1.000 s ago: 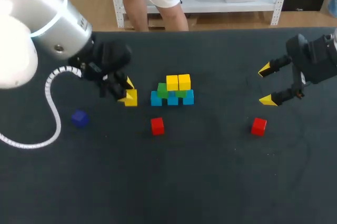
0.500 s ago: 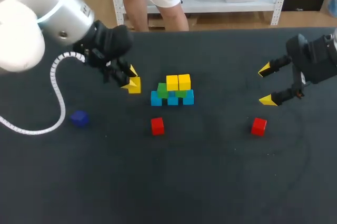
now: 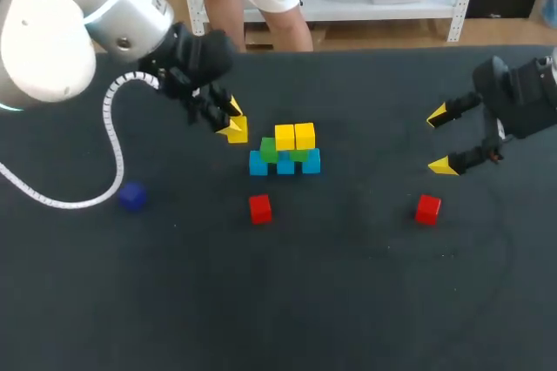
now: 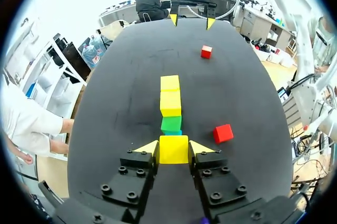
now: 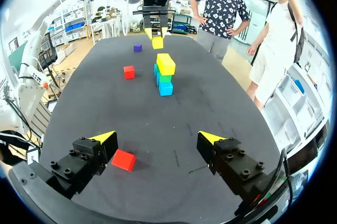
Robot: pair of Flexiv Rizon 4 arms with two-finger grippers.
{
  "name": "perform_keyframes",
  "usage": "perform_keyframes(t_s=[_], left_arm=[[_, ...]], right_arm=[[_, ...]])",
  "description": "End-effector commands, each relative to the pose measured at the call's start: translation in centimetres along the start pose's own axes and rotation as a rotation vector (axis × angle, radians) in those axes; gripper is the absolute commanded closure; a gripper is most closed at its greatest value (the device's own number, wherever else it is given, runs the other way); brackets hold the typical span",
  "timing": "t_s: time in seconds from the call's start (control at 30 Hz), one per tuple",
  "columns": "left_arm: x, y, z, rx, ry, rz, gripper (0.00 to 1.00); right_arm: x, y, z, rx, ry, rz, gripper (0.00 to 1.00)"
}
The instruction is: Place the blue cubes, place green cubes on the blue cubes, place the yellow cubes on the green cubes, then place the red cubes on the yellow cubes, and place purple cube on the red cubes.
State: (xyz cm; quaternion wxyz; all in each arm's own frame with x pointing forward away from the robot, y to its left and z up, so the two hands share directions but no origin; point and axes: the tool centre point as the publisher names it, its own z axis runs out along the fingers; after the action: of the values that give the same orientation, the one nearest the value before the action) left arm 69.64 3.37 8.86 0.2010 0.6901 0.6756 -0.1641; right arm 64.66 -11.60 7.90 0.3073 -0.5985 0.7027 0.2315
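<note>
Squarely, the left tool pinches a smooth yellow cube.

Table: dark matte cover, faint pale scuff marks near right side.

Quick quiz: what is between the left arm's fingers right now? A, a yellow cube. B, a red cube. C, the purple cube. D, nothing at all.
A: in the left wrist view, the fingers press on a yellow cube from both sides, and the head view shows the same cube held beside the stack.
</note>
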Motion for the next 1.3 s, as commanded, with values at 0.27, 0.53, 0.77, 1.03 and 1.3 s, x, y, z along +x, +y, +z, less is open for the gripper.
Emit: perform_keyframes(t_s=[0.27,0.53,0.77,1.03,1.3], left_arm=[[-0.9,1.4,1.3,0.022,-0.01,0.0,1.0],[-1.2,1.3,1.8,0.034,-0.024,-0.003,1.0],[-1.3,1.2,2.3,0.046,-0.028,-0.005,1.0],[-1.8,1.1,3.0,0.057,-0.031,-0.006,1.0],[-2.1,1.1,3.4,0.063,-0.034,-0.003,1.0]], right_arm=[[0.0,0.0,0.1,0.0,-0.003,-0.001,0.0],[0.0,0.0,0.1,0.0,-0.003,-0.001,0.0],[0.0,0.0,0.1,0.0,-0.003,-0.001,0.0],[0.0,0.0,0.1,0.0,-0.003,-0.001,0.0],[0.0,0.0,0.1,0.0,-0.003,-0.001,0.0]])
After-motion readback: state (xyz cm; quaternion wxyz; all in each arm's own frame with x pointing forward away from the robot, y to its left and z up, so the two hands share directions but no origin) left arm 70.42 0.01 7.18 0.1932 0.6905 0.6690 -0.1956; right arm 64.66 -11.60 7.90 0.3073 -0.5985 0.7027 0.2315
